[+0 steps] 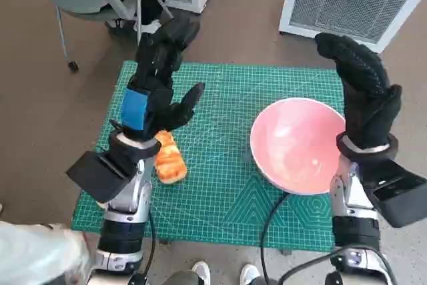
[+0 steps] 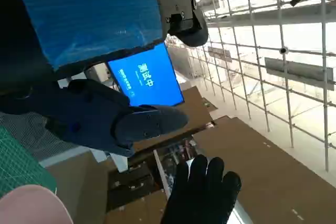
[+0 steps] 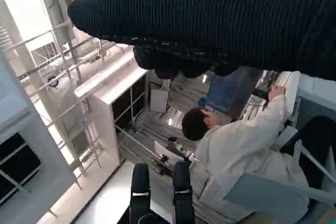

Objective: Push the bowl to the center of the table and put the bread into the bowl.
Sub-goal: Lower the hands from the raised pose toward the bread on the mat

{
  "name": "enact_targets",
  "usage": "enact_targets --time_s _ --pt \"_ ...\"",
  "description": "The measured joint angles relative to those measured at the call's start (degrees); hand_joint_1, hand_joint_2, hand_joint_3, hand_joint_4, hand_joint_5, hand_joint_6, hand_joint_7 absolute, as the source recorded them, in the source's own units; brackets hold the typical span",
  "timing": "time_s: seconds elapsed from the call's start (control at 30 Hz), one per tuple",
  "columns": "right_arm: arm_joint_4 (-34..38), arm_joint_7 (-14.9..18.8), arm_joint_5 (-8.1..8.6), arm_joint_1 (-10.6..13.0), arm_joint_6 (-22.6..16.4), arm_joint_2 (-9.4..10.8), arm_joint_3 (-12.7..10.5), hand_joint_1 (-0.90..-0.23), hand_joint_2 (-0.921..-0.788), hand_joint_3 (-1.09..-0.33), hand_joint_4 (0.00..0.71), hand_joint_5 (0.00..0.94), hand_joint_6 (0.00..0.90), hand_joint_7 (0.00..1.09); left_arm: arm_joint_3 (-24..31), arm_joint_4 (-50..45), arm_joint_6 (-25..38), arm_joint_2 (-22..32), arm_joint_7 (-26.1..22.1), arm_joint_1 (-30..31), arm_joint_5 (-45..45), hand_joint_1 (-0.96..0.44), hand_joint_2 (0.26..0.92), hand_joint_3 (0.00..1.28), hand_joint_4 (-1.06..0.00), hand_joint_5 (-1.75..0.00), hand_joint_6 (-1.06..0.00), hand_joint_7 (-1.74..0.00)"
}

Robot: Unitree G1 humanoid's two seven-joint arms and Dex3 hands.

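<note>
Left robot hand (image 1: 157,91) partly hides bread (image 1: 171,160) beside bowl (image 1: 297,143).

Bread (image 1: 169,158): far end hidden under the left hand (image 1: 157,98) in the head view; only the orange near part showed.

Bowl (image 1: 298,143): right rim hidden behind the right hand (image 1: 363,95) and wrist. In the left wrist view only a pink sliver of it (image 2: 32,205) showed, cut off by the picture's edge.

Green mat (image 1: 227,198): part of the near edge covered by the left forearm.

Right hand in its own wrist view (image 3: 220,22): a dark band, fingers mostly out of frame, their set unreadable there.

Person (image 3: 236,150) in the right wrist view: cut off at the edge.

Blue screen (image 2: 147,80): smaller line of text too small to read.
</note>
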Motion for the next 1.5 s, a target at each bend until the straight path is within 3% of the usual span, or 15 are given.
enact_targets --time_s 0.97,1.4,1.5 --pt "0.46 -0.07 -0.55 0.28 0.52 -0.47 -0.23 -0.613 -0.921 -0.742 0.345 0.0 0.287 0.16 0.07 0.0 0.05 0.0 -0.3 0.16 -1.18 -0.47 0.921 0.45 -0.05 -0.48 0.0 -0.7" --pt "0.81 0.65 1.34 1.65 0.33 -3.44 -3.18 -0.611 -0.921 -0.78 0.331 0.0 0.269 0.16 0.13 0.0 0.04 -0.01 -0.29 1.24 -1.2 -0.35 0.921 0.39 -0.06 -0.47 0.0 -0.69" --pt "0.88 0.38 1.4 2.5 -0.03 -4.23 -4.58 -0.601 -0.921 -0.803 0.324 0.0 0.158 0.37 0.17 0.0 0.04 -0.05 -0.29 1.41 -1.23 -0.32 0.921 0.36 -0.07 -0.47 0.0 -0.68"
